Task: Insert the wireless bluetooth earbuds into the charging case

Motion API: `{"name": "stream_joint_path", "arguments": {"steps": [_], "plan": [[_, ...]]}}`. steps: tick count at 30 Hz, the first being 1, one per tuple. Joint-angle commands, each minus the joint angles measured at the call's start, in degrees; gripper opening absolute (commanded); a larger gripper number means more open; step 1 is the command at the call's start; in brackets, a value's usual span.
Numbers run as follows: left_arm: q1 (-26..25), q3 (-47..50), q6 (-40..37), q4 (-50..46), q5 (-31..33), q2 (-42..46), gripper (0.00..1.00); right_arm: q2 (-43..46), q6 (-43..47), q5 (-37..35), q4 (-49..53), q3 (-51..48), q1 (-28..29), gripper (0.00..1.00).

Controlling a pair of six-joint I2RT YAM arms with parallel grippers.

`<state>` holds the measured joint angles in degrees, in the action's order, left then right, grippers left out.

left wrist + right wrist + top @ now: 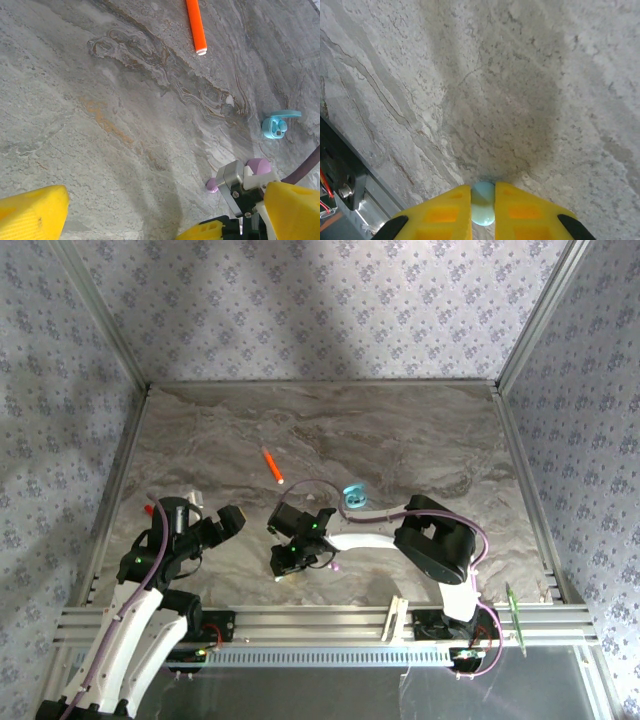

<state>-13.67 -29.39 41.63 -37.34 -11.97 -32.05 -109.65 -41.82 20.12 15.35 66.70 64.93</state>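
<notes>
Noted pale cyan earbud (pixel 482 212) pinched between right gripper's (pixel 482 190) narrow jaws. Judged light, rigid and glossy-slick, apt to squirt out; best held across widest body. Left gripper's (pixel 165 212) jaws wide, empty.

From high behind the near edge we look down on the whole table (pixel 400 430). Our left wrist camera sits low at near left, facing far and right, sharing the orange stick (pixel 196 25) and cyan case (pixel 275 126) with the overhead view. Our right wrist camera looks steeply down, very close to the tabletop.
</notes>
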Motion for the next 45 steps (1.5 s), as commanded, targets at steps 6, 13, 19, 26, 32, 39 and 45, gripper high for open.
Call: {"name": "stream_joint_path", "arguments": {"steps": [6, 13, 19, 26, 32, 39, 45], "plan": [[-0.8, -0.4, -0.6, 2.1, -2.1, -0.8, 1.00, 7.4, 1.4, -7.3, 6.7, -1.3, -1.1, 0.14], [-7.5, 0.1, 0.9, 8.9, -1.1, -4.7, 1.00, 15.4, 5.2, -13.3, 13.3, -3.5, -5.7, 0.14], [-16.0, -0.4, 1.1, 17.7, 2.4, -11.7, 1.00, 21.1, 8.7, -18.9, 18.8, -5.0, -12.8, 0.14], [-23.5, -2.0, -0.9, 29.6, 4.2, -23.6, 1.00, 20.3, 11.5, -23.3, 22.9, -3.5, -19.4, 0.14], [-24.8, -4.8, -2.6, 34.1, 3.6, -31.3, 1.00, 15.2, 13.1, -28.4, 24.5, -0.5, -22.0, 0.14], [-24.8, -5.8, -4.0, 33.4, 4.0, -32.7, 1.00, 10.2, 14.6, -31.8, 25.2, 4.6, -23.6, 0.14], [-24.8, -5.2, -3.7, 33.0, 4.5, -32.2, 1.00, 5.8, 15.6, -34.2, 26.1, 8.8, -23.8, 0.14]]}}
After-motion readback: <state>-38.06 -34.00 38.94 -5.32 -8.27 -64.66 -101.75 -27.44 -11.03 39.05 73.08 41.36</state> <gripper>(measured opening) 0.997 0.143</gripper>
